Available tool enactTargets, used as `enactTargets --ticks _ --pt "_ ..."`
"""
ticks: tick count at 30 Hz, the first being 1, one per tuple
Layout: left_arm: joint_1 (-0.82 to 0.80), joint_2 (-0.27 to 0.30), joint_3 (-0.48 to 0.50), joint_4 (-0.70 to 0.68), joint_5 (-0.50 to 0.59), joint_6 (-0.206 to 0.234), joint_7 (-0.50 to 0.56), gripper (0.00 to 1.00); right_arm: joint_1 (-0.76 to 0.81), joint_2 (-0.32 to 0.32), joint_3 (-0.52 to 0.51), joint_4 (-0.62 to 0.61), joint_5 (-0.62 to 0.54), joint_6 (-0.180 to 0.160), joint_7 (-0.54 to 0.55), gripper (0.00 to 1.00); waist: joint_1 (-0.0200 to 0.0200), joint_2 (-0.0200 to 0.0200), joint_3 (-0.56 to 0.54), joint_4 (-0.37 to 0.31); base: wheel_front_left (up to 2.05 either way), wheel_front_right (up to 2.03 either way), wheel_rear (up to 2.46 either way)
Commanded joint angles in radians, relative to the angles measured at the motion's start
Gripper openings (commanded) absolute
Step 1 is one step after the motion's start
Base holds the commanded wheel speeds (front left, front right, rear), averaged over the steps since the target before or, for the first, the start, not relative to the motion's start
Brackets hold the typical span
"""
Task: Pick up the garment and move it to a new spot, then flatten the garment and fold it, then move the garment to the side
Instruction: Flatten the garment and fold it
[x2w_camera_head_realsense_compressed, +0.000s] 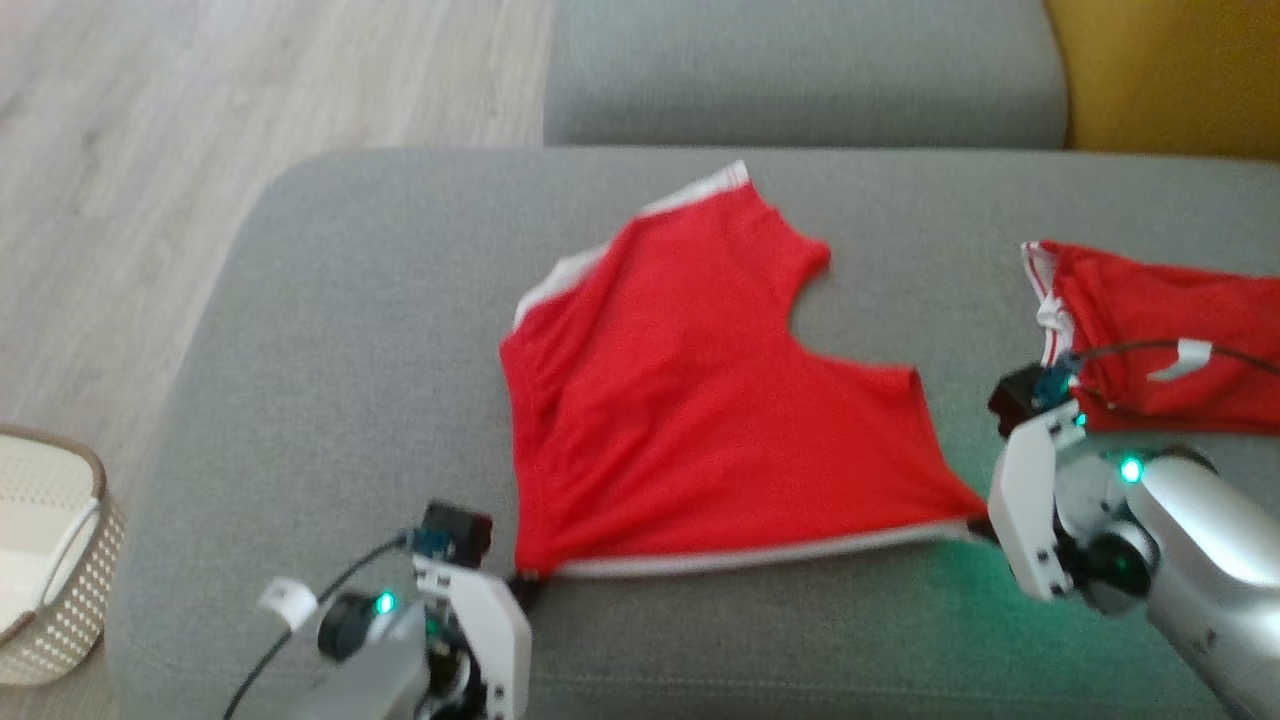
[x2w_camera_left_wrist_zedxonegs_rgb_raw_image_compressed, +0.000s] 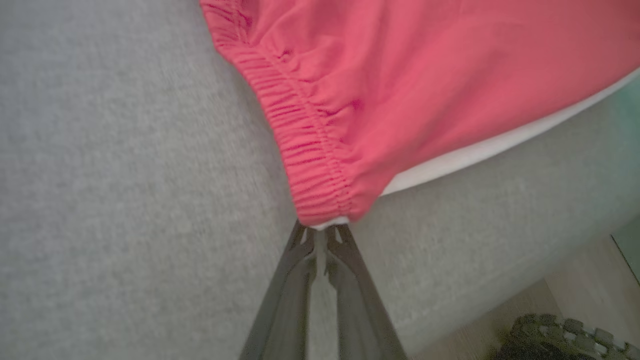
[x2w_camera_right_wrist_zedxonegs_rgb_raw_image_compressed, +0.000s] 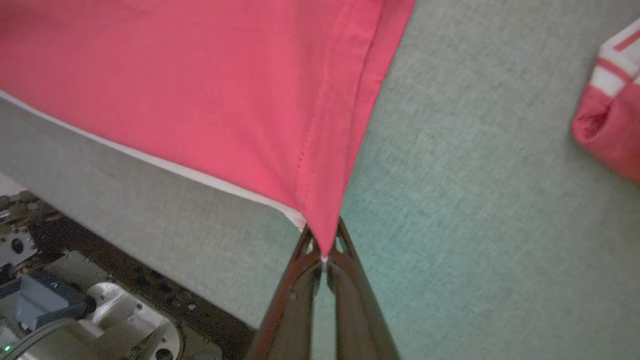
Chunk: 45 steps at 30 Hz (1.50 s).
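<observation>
left gripper (x2w_camera_left_wrist_zedxonegs_rgb_raw_image_compressed: 320, 231) and right gripper (x2w_camera_right_wrist_zedxonegs_rgb_raw_image_compressed: 324, 254) each clamp a corner of the red shorts (x2w_camera_head_realsense_compressed: 680, 420), stretching the white-striped edge taut, apparently to flatten them.

Nothing written can be read in any view: no text, brand, number or sign. The white left cable tag (x2w_camera_head_realsense_compressed: 288, 600) by the left arm and the white right cable tag (x2w_camera_head_realsense_compressed: 1188, 358) by the right arm are too blurred to tell whether anything is printed on them. The red garment (x2w_camera_head_realsense_compressed: 700, 420) is plain cloth with white trim, and no lettering can be made out on it.
</observation>
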Motion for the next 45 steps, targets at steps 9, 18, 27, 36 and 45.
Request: enactTargets --ticks 9,18,27,36,45 --pt "0.103 0.093 -0.024 -0.168 -0.027 0.006 0.072 0.0 0.099 -0.185 0.033 -0.189 0.118 -0.001 0.168 0.0 0.0 -0.0001 -0.071 0.044 0.0 0.0 0.0" --pt "0.215 0.179 -0.067 -0.387 -0.018 0.055 0.137 0.0 0.171 -0.286 0.053 -0.345 0.145 -0.001 0.255 0.0 0.0 -0.0001 -0.106 0.058 0.0 0.0 0.0" --pt "0.275 0.269 -0.085 -0.575 -0.019 0.105 0.209 0.0 0.24 -0.34 0.028 -0.401 0.157 -0.001 0.402 0.0 0.0 -0.0001 -0.127 0.057 0.0 0.0 0.0" --pt "0.288 0.31 -0.098 -0.728 -0.046 0.118 0.299 0.0 0.285 -0.361 -0.097 -0.462 0.128 -0.001 0.493 0.0 0.0 -0.0001 -0.117 0.078 0.0 0.0 0.0" --pt "0.211 0.328 -0.05 -0.805 -0.06 0.143 0.327 0.0 0.22 -0.264 -0.195 -0.506 0.037 -0.001 0.451 0.0 0.0 -0.0001 -0.086 0.114 0.0 0.0 0.0"
